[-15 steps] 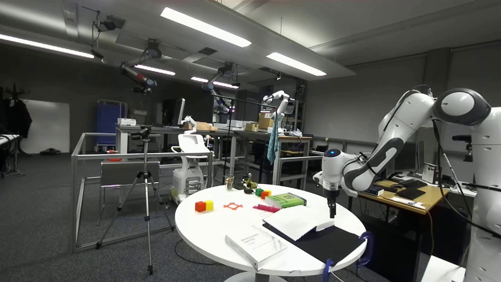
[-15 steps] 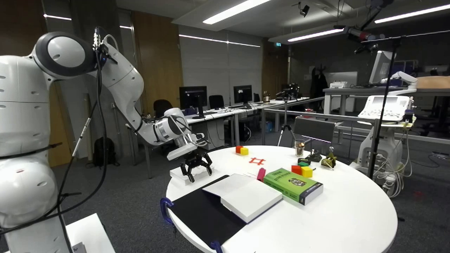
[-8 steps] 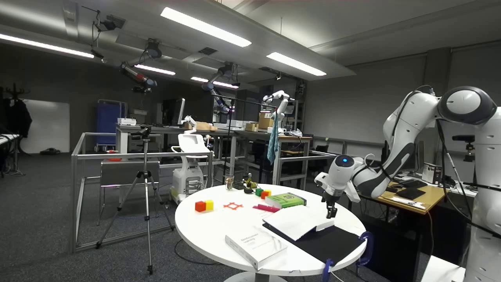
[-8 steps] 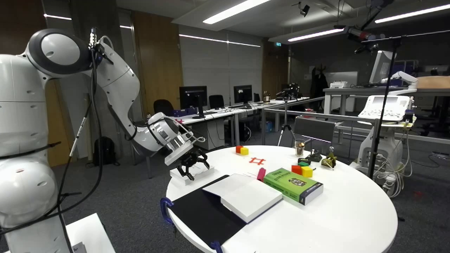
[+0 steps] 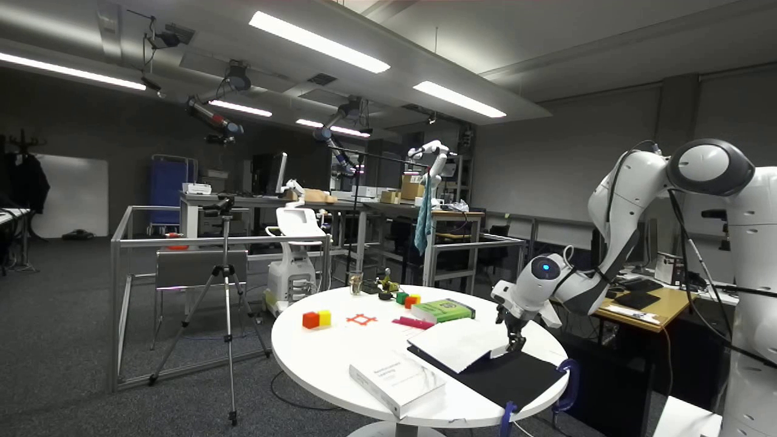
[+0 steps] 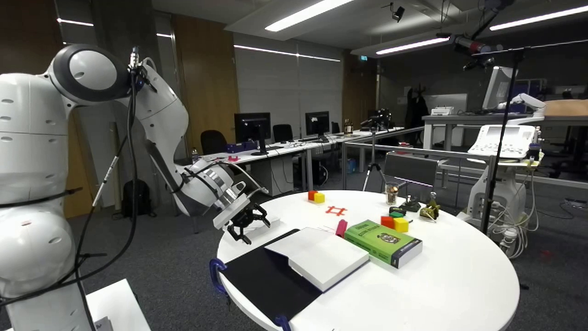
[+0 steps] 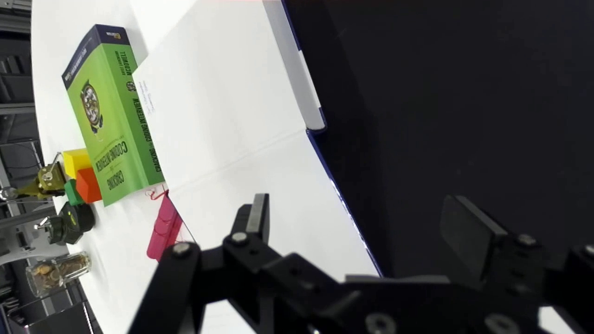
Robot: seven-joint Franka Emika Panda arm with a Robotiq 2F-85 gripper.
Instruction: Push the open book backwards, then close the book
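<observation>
The open book (image 5: 452,343) lies across the edge of the black mat and the white table, in both exterior views (image 6: 328,257). Its whitish pages face up; its dark blue cover edge shows along the mat side. In the wrist view the book (image 7: 222,88) fills the upper middle, with the thick page block at the top and the thin cover side below. My gripper (image 7: 359,206) is open and empty, one finger over the thin side and the other over the mat. In both exterior views the gripper (image 5: 516,347) (image 6: 258,232) is tilted, low near the book's mat-side edge.
The black mat (image 6: 275,278) is held by blue clamps (image 5: 567,385) at the table edge. A green book (image 6: 381,241) lies close behind the open book. A white book (image 5: 397,382) lies beside the mat. A pink object (image 7: 164,227), cubes (image 6: 394,224) and a glass (image 6: 391,194) stand farther off.
My gripper has tilted over and come lower towards the mat beside the book. The wrist has swung back towards the robot's base. The book has not moved.
</observation>
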